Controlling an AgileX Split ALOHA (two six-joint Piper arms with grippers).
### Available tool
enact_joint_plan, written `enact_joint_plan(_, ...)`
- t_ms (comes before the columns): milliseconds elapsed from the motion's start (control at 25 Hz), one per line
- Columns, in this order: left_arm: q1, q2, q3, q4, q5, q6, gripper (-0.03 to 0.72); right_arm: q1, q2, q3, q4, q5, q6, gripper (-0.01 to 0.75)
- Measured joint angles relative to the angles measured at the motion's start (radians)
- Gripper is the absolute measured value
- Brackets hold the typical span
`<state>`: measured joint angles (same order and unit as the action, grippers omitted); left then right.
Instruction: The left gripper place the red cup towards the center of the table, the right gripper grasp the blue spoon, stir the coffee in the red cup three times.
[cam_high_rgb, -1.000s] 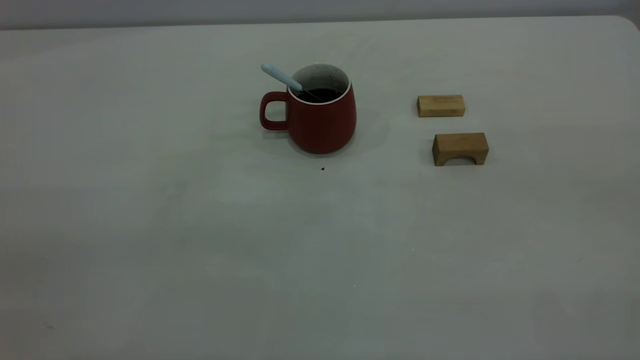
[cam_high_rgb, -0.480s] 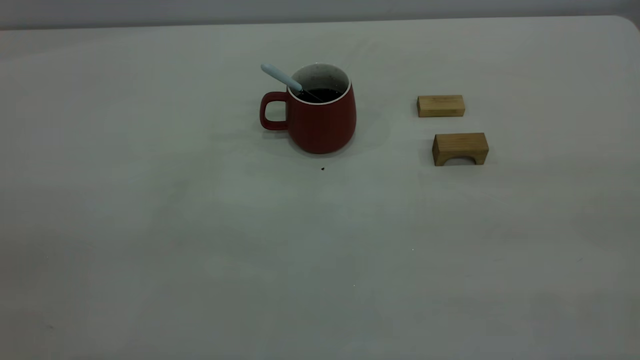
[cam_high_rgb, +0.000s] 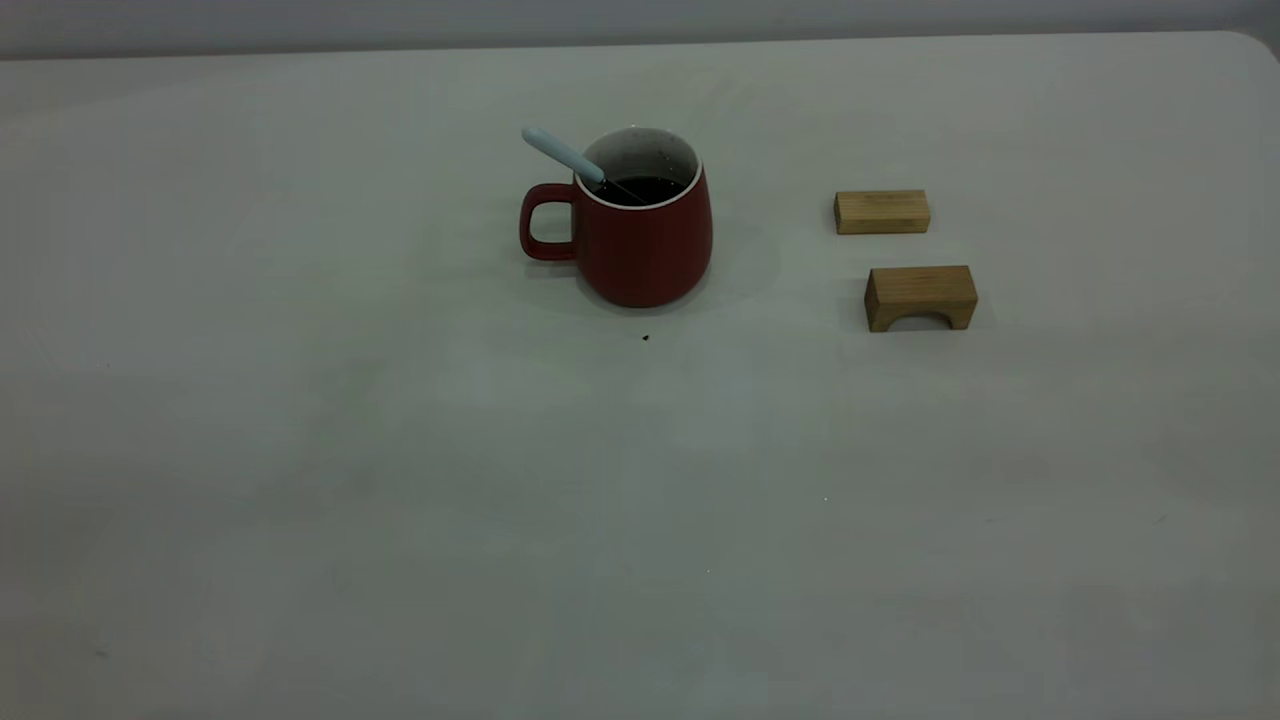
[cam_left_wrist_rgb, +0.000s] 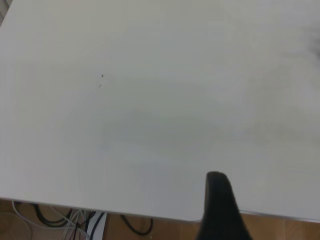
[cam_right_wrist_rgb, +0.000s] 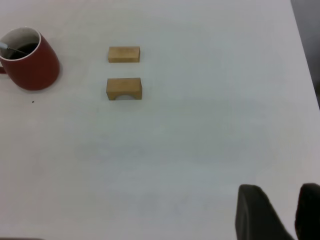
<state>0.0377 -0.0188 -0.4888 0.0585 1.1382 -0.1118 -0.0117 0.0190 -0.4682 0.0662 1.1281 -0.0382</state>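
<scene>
The red cup (cam_high_rgb: 645, 245) stands upright on the table (cam_high_rgb: 600, 500), a little back of the middle, with its handle pointing left. Dark coffee (cam_high_rgb: 640, 190) fills its lower part. The blue spoon (cam_high_rgb: 562, 155) leans in the cup, its pale handle sticking out over the rim on the handle side. Neither gripper appears in the exterior view. In the right wrist view my right gripper (cam_right_wrist_rgb: 280, 190) is partly closed and empty, far from the cup (cam_right_wrist_rgb: 35, 67). Only a dark part of my left gripper (cam_left_wrist_rgb: 218, 202) shows, over the table's edge, with no cup in that view.
Two wooden blocks lie right of the cup: a flat one (cam_high_rgb: 881, 211) behind and an arched one (cam_high_rgb: 920, 297) in front of it. A tiny dark speck (cam_high_rgb: 645, 337) sits just before the cup. Cables (cam_left_wrist_rgb: 75, 220) hang below the table's edge.
</scene>
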Motion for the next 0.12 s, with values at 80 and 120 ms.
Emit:
enact_joint_plan(80,0.0,0.0,0.0,0.0,0.0,0.0,0.551,0.0,0.0,0.0,0.0,0.0,0.0,0.237)
enact_joint_plan(120,0.0,0.0,0.0,0.0,0.0,-0.001,0.551,0.0,0.0,0.0,0.0,0.0,0.0,0.237)
